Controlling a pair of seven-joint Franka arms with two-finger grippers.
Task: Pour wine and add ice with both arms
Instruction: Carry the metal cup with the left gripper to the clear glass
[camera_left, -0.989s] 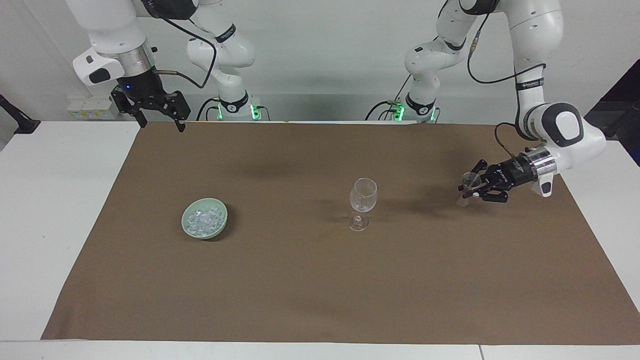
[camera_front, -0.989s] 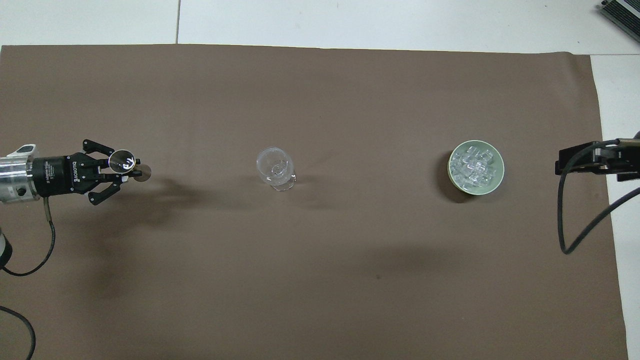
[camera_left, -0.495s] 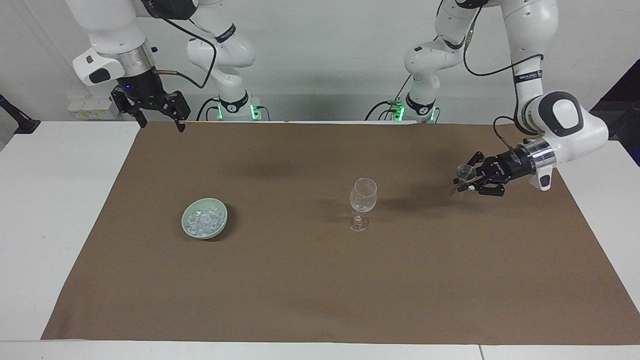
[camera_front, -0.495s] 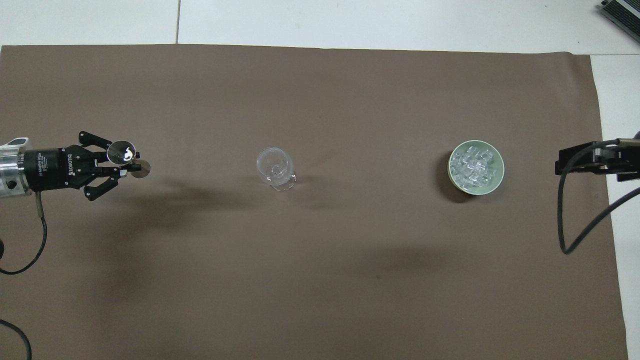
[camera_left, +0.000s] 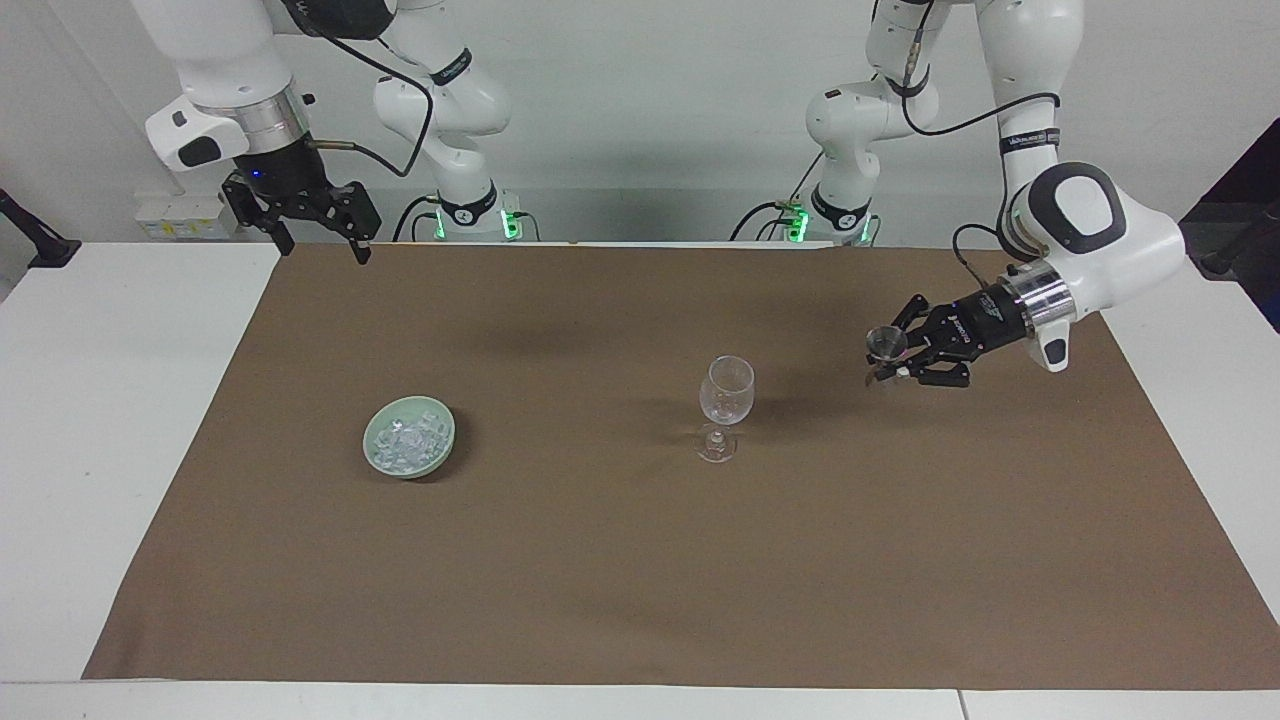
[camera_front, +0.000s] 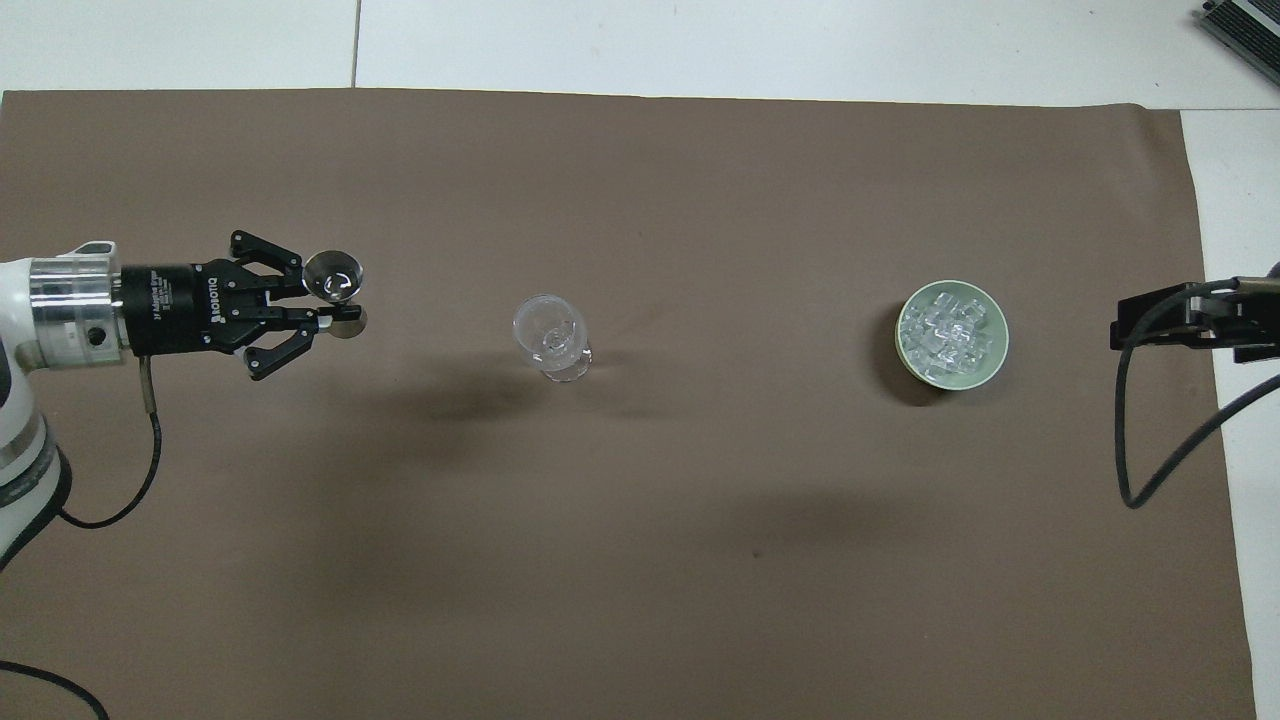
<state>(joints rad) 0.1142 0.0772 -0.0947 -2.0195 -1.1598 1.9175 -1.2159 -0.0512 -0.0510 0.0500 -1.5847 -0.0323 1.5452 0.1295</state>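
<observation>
The left end effector (camera_left: 893, 362) was at the right of the facing view, up in the air over the brown cloth (camera_left: 640, 560). It was squeezed shut on a small metal jigger, holding it by its narrow waist. In the overhead view that small jigger (camera_front: 333, 277) showed at the left, beside the big stemmed glass (camera_front: 550, 335).

The big stemmed glass (camera_left: 725, 400) stood upright in the middle of the cloth, on the counter (camera_left: 90, 420).

The ice (camera_left: 405, 440) lay in a pale green bowl (camera_left: 385, 463) at the middle left of the facing view.

The right end effector (camera_left: 318, 228) waited at the upper left of the facing view, wide open and holding nothing.
</observation>
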